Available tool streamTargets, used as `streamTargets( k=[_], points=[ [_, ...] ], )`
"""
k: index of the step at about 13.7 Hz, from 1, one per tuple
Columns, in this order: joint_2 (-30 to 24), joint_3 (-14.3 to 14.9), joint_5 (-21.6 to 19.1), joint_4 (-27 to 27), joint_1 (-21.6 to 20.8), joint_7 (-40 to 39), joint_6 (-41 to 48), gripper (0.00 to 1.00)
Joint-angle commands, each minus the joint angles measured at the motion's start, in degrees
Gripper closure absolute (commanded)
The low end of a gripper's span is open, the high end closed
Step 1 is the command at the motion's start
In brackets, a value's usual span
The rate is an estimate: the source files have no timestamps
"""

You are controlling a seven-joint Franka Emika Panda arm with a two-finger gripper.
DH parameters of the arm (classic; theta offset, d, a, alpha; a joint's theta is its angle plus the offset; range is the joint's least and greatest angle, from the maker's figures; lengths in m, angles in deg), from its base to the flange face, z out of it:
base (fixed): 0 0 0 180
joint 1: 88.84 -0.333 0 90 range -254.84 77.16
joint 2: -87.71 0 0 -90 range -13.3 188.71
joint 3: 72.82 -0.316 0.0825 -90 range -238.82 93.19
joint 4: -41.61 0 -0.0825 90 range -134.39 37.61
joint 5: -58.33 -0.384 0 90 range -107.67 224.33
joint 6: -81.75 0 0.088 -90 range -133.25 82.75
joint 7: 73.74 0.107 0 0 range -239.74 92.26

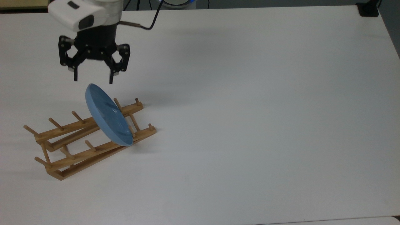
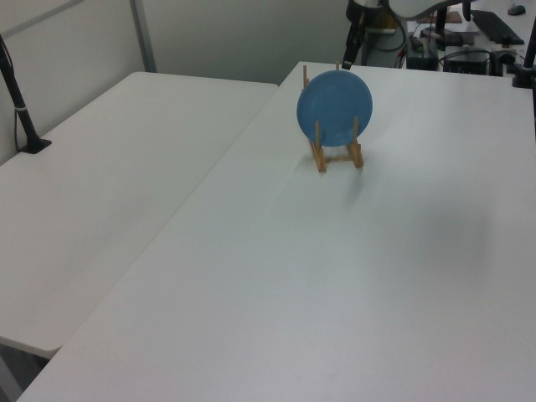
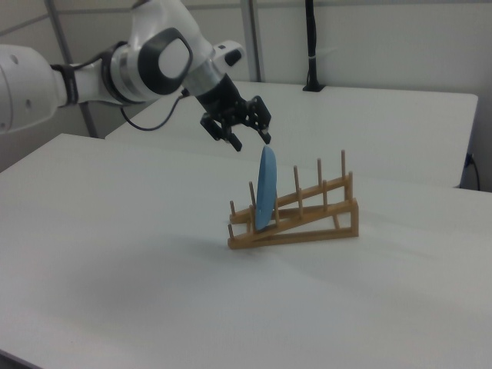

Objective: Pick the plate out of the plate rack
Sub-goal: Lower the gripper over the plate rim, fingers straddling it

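I see claw (image 1: 92,80) spread wide, empty, just above plate (image 1: 107,115) rim; plate upright in plate rack (image 1: 78,140) on desk (image 1: 250,109).

— How does the light look from my station?

— Even and bright overhead; the matte white table (image 1: 250,109) shows no glare. I see soft shadows beside the light-brown wooden plate rack (image 1: 81,147) and under the black two-finger gripper (image 1: 92,78), all fairly blurred.

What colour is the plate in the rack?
Matte light blue; the plate shows best in the top view.
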Motion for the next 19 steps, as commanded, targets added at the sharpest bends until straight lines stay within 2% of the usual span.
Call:
streamTargets(
  k=[1, 4, 6, 9, 10, 14, 15, 17, 19],
  points=[
    [3.0, 0.2, 1.1, 0.3, 0.9, -3.1, -4.3, 0.32],
    [3.3, 0.2, 1.5, 0.3, 1.9, -4.9, -6.3, 0.39],
    [3.3, 0.2, 1.5, 0.3, 1.9, -6.7, -6.3, 0.6],
    [3.3, 0.2, 2.0, 0.3, 2.0, -7.0, -6.3, 0.78],
    [3.3, 0.2, 2.7, 0.2, 2.0, -7.1, -6.3, 0.8],
    [3.6, 0.2, 3.0, 0.0, 1.9, -7.0, -6.3, 0.79],
    [3.7, 0.2, 3.1, 0.0, 1.9, -7.0, -6.3, 0.75],
    [3.6, 0.2, 3.5, -0.1, 2.0, -7.0, -6.3, 0.57],
    [3.5, 0.2, 3.3, -0.3, 2.0, -6.8, -6.3, 0.53]
  ],
)
